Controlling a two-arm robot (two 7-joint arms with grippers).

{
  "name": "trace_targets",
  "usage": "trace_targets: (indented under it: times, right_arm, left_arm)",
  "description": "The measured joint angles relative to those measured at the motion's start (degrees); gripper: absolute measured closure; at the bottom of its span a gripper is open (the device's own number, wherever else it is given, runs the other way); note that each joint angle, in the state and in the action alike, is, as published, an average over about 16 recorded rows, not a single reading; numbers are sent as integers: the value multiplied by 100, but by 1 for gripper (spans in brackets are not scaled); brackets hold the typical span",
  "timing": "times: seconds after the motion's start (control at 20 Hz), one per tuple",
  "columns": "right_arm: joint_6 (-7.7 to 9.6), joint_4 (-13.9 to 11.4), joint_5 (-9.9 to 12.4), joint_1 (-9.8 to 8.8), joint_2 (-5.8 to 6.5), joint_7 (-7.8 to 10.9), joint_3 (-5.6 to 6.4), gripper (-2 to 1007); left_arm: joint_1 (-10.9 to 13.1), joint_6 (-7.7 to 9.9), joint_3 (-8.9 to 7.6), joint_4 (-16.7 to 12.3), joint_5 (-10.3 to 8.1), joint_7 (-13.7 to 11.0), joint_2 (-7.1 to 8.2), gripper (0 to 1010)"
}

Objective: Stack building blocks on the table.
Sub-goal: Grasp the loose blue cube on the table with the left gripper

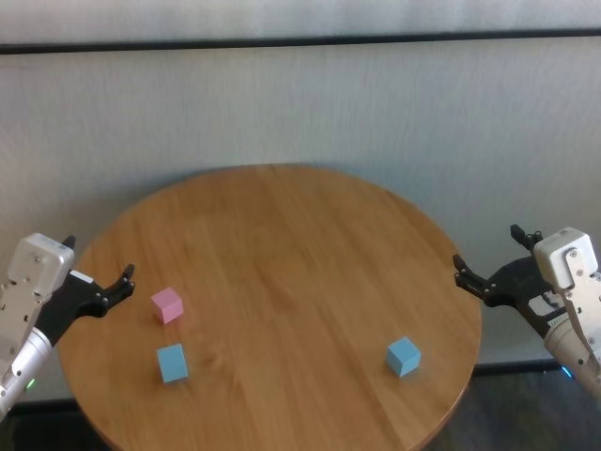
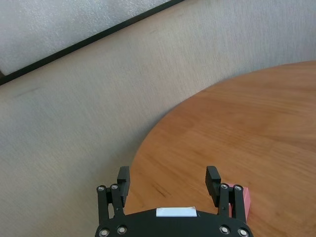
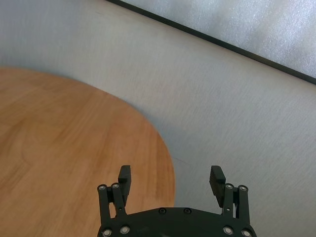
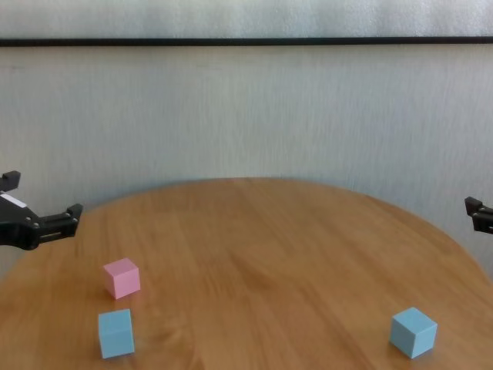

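Note:
Three cubes lie apart on the round wood table (image 1: 282, 235). The pink block (image 1: 167, 305) is at the left, with a light blue block (image 1: 172, 363) just in front of it. The second light blue block (image 1: 403, 356) is at the front right. My left gripper (image 1: 97, 257) is open and empty, hovering at the table's left edge just left of the pink block, whose corner shows in the left wrist view (image 2: 244, 200). My right gripper (image 1: 488, 247) is open and empty, just off the table's right edge, behind and to the right of the right blue block.
A pale grey wall with a dark horizontal strip (image 1: 300, 42) stands behind the table. The table's middle and back (image 4: 269, 231) hold nothing. The pale wall shows beyond the table rim in the right wrist view (image 3: 237, 123).

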Motion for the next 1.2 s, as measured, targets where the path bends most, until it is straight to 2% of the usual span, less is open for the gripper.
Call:
trace_targets:
  times: [1.2]
  right_arm:
    - [0,0,0,0,0,0,0,0]
  left_arm:
    - [0,0,0,0,0,0,0,8]
